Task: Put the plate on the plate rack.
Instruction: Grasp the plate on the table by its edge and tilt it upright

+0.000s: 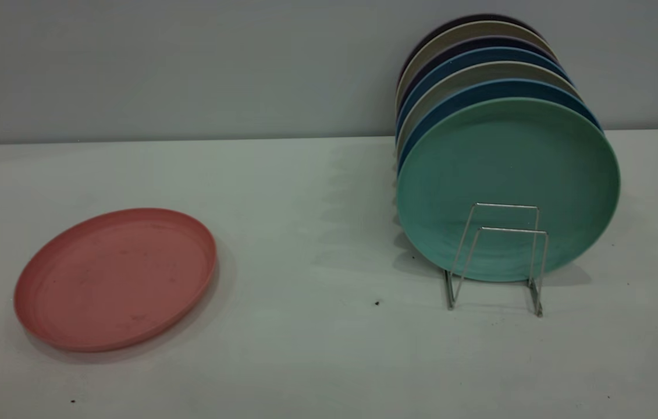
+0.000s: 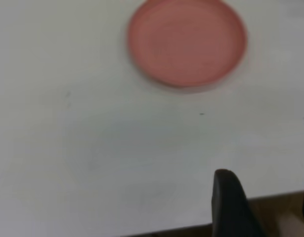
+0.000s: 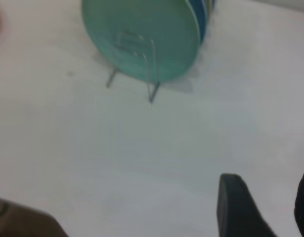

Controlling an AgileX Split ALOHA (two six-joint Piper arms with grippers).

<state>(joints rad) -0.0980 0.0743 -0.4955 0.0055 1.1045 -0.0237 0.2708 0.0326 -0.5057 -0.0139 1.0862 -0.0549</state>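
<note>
Nearest my lens, left pincer (image 2: 263,207) and right pincer (image 3: 263,207) hover open, holding nothing. Beyond, I note the round salmon-pink matte plate (image 1: 114,278) flat on the white worktop (image 1: 305,349), well apart from the thin silver wire plate rack (image 1: 497,259), where the mint-green plate (image 1: 508,186) stands foremost.

Neither arm appears in the exterior view. In the left wrist view, the left gripper (image 2: 263,207) occupies the lower right of the frame, fingers apart. In the right wrist view, the right gripper (image 3: 265,207) occupies the lower right, fingers apart.
</note>
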